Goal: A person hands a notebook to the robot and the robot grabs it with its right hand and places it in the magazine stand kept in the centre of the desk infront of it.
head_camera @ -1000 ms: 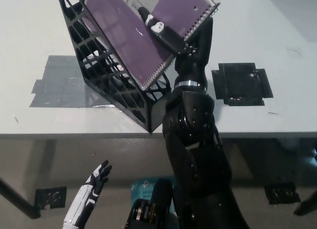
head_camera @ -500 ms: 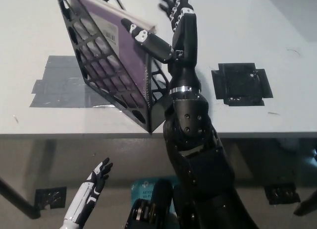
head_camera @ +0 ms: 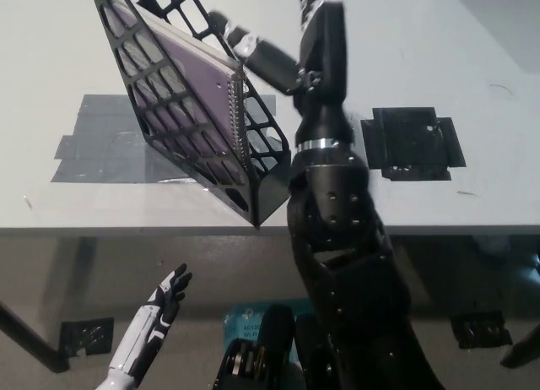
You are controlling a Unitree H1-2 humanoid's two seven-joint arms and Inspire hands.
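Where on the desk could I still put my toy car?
Bare desk lies right of the right hand, above the black tape square, and at far left beyond the grey tape patch. The middle is crowded: magazine stand holding the notebook.

Notebook [head_camera: 181,94] inside magazine stand [head_camera: 261,187]; right hand [head_camera: 291,52] open beside it

Bare desk [head_camera: 439,52] beside magazine stand [head_camera: 198,132]
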